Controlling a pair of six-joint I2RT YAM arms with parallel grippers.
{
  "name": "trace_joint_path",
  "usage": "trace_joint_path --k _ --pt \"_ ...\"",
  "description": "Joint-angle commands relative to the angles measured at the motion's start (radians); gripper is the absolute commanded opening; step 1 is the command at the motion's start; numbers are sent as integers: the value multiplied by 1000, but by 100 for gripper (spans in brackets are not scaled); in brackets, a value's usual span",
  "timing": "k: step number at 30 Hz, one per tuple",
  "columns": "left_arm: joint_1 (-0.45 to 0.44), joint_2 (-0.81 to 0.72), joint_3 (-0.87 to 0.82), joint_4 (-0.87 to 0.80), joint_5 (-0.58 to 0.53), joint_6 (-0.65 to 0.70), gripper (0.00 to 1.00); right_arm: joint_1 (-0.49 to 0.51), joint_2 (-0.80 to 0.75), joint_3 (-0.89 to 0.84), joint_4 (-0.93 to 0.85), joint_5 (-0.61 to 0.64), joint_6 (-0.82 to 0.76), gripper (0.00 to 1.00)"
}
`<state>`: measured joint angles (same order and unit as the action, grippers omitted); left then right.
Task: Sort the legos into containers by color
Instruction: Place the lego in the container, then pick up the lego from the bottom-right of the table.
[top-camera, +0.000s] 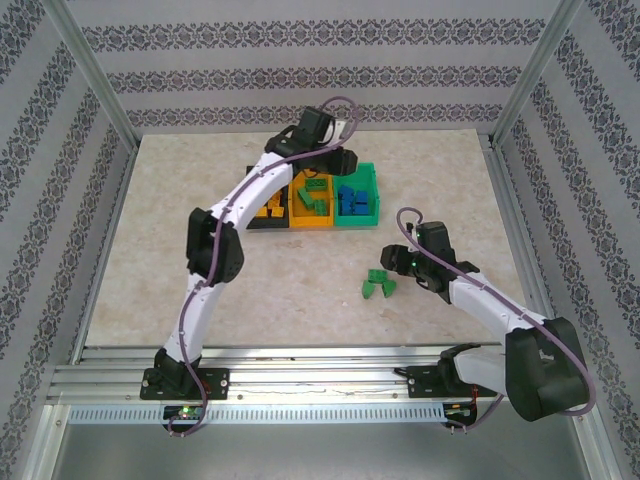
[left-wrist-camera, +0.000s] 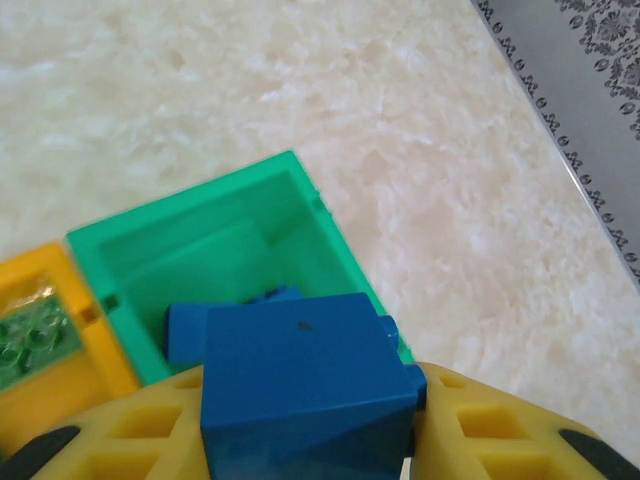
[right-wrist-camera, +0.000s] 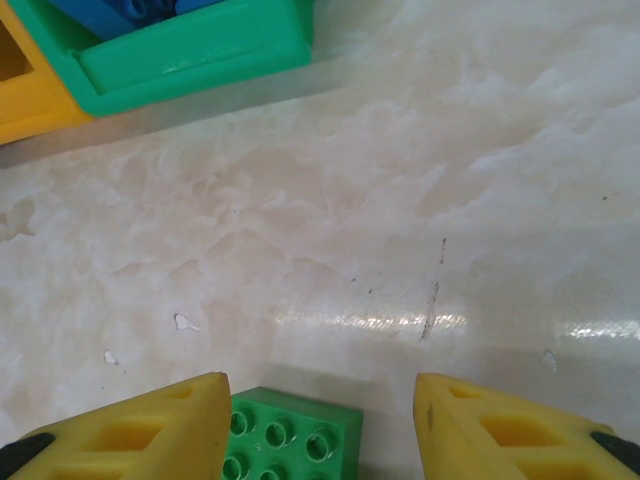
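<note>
Pale marbled desk (top-camera: 180, 220) carries the green bin (left-wrist-camera: 200, 255) toward its far side, and the left pincer (left-wrist-camera: 310, 440) is clamped on a blue lego (left-wrist-camera: 290, 360) above it. Nearer and to the right, the right pincer (right-wrist-camera: 318, 400) stands apart around a green lego (right-wrist-camera: 290, 440) lying on the desk.

Three joined bins (top-camera: 310, 224) in a row at centre of bench (top-camera: 180, 220), bricks (top-camera: 350, 196) inside each. Above right-end bin (left-wrist-camera: 215, 205): left hand (left-wrist-camera: 310, 380), held brick (left-wrist-camera: 300, 400) between its fingers. Nearer, right of row: right hand (right-wrist-camera: 320, 388) low over bench, loose brick (right-wrist-camera: 290, 432) between parted fingers.
</note>
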<state>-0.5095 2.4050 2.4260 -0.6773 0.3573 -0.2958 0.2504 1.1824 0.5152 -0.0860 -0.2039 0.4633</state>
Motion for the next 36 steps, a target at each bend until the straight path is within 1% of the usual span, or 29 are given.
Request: trace_joint_path --k 1,4,5,6,8,11,12,13,14,17,19,23,30,32,36 --pt "-24 112 172 -147 -31 37 37 3 -26 -24 -19 -42 24 52" --pt "-25 155 196 -139 -31 15 38 22 -60 -32 -45 -30 39 52" --pt "-26 161 190 -128 -27 13 40 28 -69 -30 -62 -24 42 52" --pt "-27 167 184 -120 -26 13 44 35 -74 -25 -82 -19 46 52" --pt "-31 184 186 -122 -16 16 57 52 -72 -12 -131 -7 53 53" --pt "-33 182 180 -129 14 25 62 89 -75 -4 -191 1 73 54" --pt "-32 175 175 -131 20 29 63 107 -85 -8 -203 23 92 55" --pt "-34 166 169 -130 22 34 70 131 -95 -11 -223 58 113 55" --pt "-34 153 158 -128 21 39 72 149 -105 -11 -245 92 125 55" --pt "-37 88 81 -94 21 58 72 204 -114 7 -328 192 157 56" --pt "-41 21 -12 -37 21 64 72 230 -113 14 -365 249 164 56" --pt "-47 -117 -229 109 21 69 71 237 -78 18 -377 276 161 56" --pt "-54 -361 -657 359 18 81 70 239 12 45 -329 239 150 56" --pt "-54 -423 -778 430 21 81 69 241 44 57 -309 226 146 55" --pt "-53 -534 -992 551 -6 74 69 244 110 79 -277 202 138 51"
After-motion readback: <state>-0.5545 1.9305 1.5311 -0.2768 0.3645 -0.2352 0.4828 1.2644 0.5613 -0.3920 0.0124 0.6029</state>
